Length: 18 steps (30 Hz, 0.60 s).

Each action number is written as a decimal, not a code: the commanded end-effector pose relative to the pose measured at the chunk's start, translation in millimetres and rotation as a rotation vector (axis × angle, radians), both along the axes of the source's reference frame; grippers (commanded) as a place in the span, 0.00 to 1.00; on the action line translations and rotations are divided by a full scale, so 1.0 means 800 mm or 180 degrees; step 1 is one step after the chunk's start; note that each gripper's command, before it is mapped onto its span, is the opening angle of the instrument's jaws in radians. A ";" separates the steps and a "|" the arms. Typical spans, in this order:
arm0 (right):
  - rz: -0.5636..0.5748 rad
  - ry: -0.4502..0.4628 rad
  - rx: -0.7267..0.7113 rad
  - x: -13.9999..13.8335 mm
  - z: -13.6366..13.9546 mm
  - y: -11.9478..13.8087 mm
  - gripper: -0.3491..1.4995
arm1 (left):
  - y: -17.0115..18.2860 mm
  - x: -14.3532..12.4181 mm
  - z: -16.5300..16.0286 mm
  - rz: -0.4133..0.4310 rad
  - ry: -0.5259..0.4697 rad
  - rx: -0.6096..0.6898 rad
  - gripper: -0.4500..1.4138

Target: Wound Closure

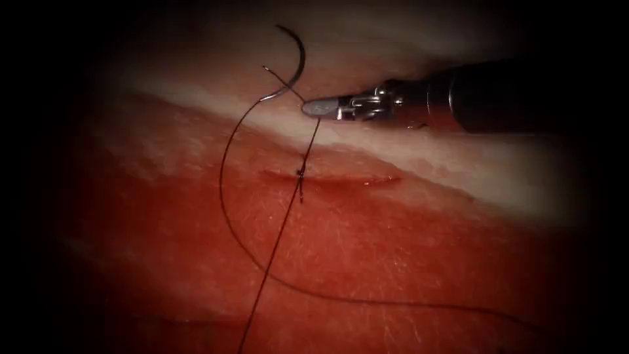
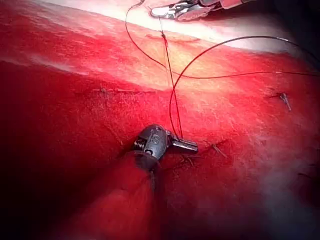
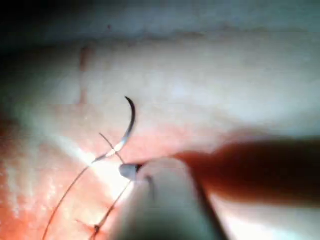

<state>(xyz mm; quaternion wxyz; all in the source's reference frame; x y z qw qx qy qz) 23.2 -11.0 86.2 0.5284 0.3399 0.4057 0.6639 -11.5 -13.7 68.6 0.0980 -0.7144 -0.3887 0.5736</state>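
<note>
The right arm's tool (image 1: 313,109) enters from the right and sits above the cut (image 1: 331,177), over the pale band of the tissue (image 1: 406,249). Its fingers (image 1: 327,107) are pressed together on the thread (image 1: 309,145), which runs taut from the tip down to the stitch (image 1: 301,174) at the cut's left part. The needle (image 1: 295,62) lies free of the tissue, above and just left of that tool's tip, held by neither tool, its curve arching upward with the thread trailing from its lower end. From there one strand loops wide to the left of the cut and sweeps off below it to the right; another drops straight down from the stitch. In the left wrist view the left arm's tool (image 2: 192,146) rests on the red tissue well below the cut, fingers together on the thread.
</note>
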 end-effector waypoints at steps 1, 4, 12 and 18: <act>0.0009 -0.0014 -0.0021 0.0009 0.0009 0.0006 0.00 | -0.0007 -0.0007 0.0009 0.0016 0.0001 0.0018 0.00; 0.0013 -0.0023 -0.0018 0.0006 0.0009 0.0006 0.00 | -0.0008 -0.0004 0.0009 0.0015 0.0004 0.0016 0.00; 0.0055 0.0114 -0.0045 0.0007 -0.0012 -0.0010 0.00 | 0.0014 -0.0001 -0.0005 -0.0022 0.0035 0.0088 0.00; -0.0234 0.0448 -0.0721 0.0008 -0.0053 -0.0026 0.44 | 0.0068 0.0006 -0.0036 -0.0235 -0.0058 -0.0103 0.00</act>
